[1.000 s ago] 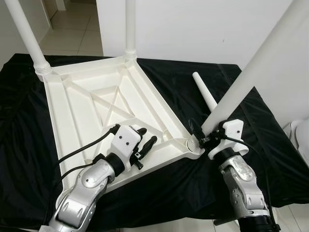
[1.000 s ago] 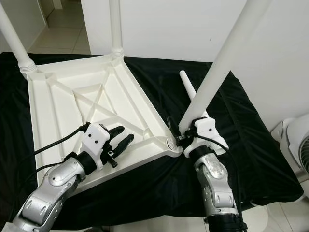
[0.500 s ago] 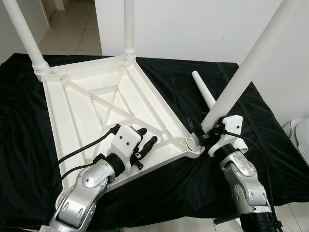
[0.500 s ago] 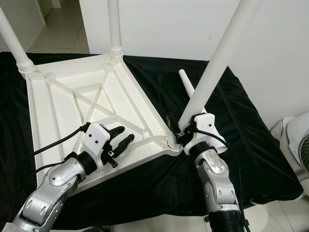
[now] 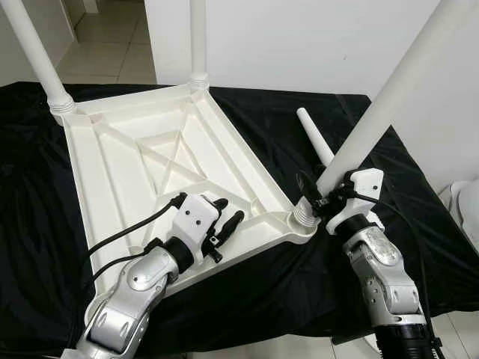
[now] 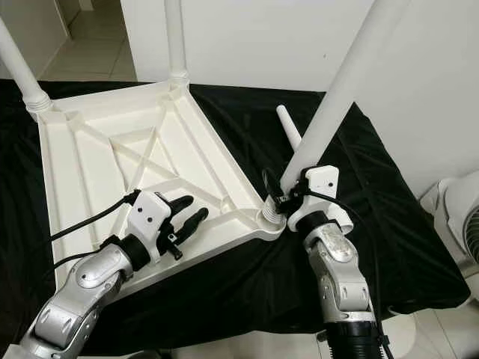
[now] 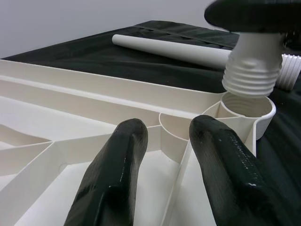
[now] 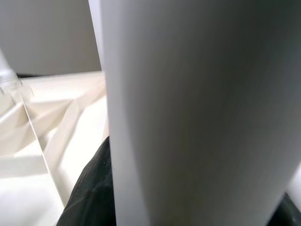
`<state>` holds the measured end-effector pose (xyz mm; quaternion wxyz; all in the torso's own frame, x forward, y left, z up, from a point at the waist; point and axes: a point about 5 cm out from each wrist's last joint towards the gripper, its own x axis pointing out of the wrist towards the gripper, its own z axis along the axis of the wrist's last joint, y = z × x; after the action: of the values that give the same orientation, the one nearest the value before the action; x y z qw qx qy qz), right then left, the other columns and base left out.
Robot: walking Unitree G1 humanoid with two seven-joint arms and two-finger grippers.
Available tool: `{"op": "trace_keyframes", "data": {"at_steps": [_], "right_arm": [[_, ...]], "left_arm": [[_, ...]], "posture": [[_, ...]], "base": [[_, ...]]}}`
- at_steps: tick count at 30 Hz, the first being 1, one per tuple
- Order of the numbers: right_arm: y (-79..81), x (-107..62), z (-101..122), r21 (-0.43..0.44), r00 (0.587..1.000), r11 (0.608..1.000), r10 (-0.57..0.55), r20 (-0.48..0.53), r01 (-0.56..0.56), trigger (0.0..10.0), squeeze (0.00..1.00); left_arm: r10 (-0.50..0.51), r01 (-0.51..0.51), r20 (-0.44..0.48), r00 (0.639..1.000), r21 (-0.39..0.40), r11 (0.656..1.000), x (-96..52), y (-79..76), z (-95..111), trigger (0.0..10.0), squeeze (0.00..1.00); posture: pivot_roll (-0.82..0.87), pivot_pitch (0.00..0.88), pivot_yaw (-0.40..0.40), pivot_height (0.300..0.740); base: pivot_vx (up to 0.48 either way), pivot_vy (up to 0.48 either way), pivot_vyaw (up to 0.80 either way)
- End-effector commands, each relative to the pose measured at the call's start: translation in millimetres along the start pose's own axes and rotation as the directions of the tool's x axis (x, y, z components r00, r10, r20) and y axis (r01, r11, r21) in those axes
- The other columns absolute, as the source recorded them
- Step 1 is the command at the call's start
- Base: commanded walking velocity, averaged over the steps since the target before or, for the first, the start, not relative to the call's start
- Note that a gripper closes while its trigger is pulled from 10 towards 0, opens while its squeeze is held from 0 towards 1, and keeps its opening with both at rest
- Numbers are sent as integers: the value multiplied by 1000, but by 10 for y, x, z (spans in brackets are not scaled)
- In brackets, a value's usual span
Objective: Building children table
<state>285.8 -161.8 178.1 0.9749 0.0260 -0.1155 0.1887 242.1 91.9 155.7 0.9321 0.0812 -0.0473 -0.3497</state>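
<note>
A white plastic table top (image 5: pixel 142 161) lies upside down on a black cloth (image 5: pixel 30 194). Two white legs (image 5: pixel 34 52) (image 5: pixel 197 37) stand in its far corners. My right gripper (image 5: pixel 318 200) is shut on a third leg (image 5: pixel 374 112), which leans up and to the right. Its threaded end (image 7: pixel 251 70) sits just above the near right corner socket (image 7: pixel 247 106). A fourth leg (image 5: pixel 314 138) lies loose on the cloth behind that corner. My left gripper (image 5: pixel 228 212) hovers open above the table's underside near the front rim, with nothing between its fingers (image 7: pixel 117 169).
A white wall rises right behind the cloth-covered surface. A white fan (image 6: pixel 456 217) stands on the floor at the right. Tiled floor (image 5: pixel 112 45) shows at the far left. A black cable (image 5: pixel 127 228) runs from my left wrist across the table's rim.
My right wrist has turned around the held leg and risen a little, and the leg's threaded end stays at the corner socket. The left arm has not moved.
</note>
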Motion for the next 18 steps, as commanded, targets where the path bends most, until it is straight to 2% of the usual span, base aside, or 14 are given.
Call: {"op": "trace_keyframes", "data": {"at_steps": [1, 6, 11, 18], "right_arm": [[-34, 22, 123, -7, 999, 1000, -10, 45, 10, 10000, 0], [-22, 17, 90, -7, 999, 1000, -12, 30, 13, 10000, 0], [-8, 58, 154, 1, 999, 1000, -6, 46, 6, 10000, 0], [-33, 61, 95, -7, 1000, 1000, -6, 14, 6, 10000, 0]], "left_arm": [[-64, 64, -4, 998, -4, 998, -1, -54, 4, 10000, 0], [-61, 61, -3, 998, 3, 998, 3, -32, 17, 10000, 0], [-48, 48, -7, 999, 3, 999, -8, -18, 15, 10000, 0], [-29, 29, -15, 999, 4, 1000, 18, 3, 27, 10000, 0]], "posture": [[94, 60, -31, 740], [107, 61, -35, 740], [108, 60, -41, 740], [99, 67, -59, 740]], "base": [[0, 0, 0], [0, 0, 0], [0, 0, 0], [0, 0, 0]]}}
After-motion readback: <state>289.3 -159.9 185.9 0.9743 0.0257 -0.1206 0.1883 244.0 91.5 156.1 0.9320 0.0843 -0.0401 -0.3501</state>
